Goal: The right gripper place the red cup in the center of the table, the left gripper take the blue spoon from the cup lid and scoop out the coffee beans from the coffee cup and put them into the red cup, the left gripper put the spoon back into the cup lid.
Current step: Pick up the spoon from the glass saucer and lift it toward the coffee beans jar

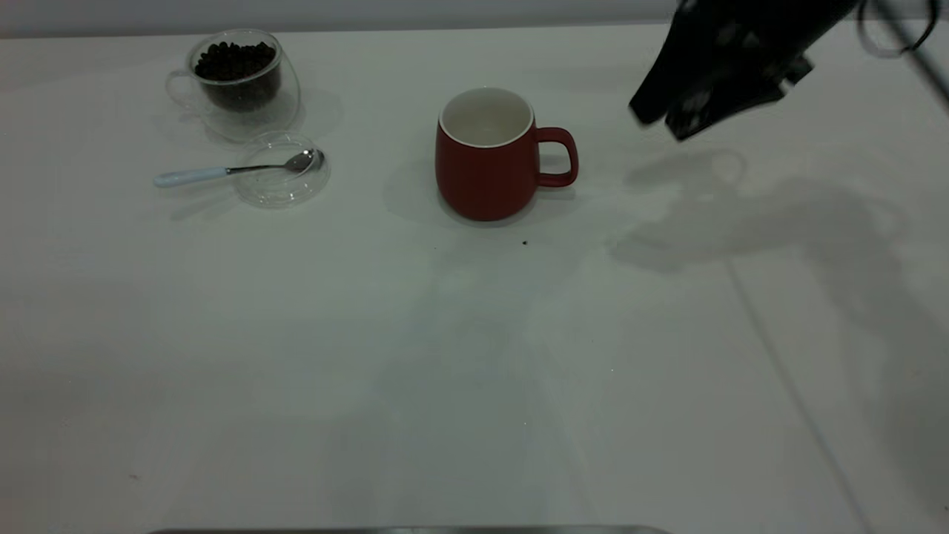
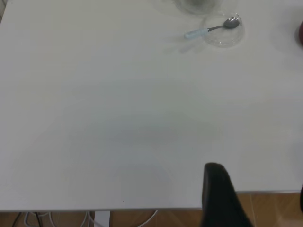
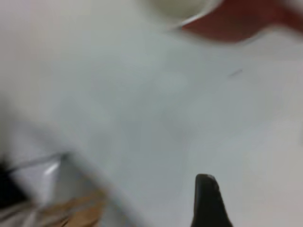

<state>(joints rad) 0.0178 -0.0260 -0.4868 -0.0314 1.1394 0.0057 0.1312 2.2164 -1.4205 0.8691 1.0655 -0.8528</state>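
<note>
The red cup [image 1: 485, 167] stands upright and empty near the middle of the table [image 1: 445, 371], handle toward the right arm. My right gripper [image 1: 660, 122] hangs in the air to the cup's right, open and empty; one dark finger [image 3: 207, 198] shows in its wrist view, with the red cup [image 3: 236, 21] beyond. The blue spoon [image 1: 222, 172] lies with its bowl in the cup lid [image 1: 282, 194]. Behind it the coffee cup [image 1: 237, 96] holds coffee beans [image 1: 236, 61]. My left gripper [image 2: 258, 184] is open over the table's edge, far from the spoon [image 2: 208, 30] and lid [image 2: 225, 40].
A single dark speck [image 1: 525, 242] lies in front of the red cup. A thin shadow [image 1: 778, 356] runs across the right side of the tabletop. In the left wrist view the table edge [image 2: 142, 208] is near, with floor and cables below.
</note>
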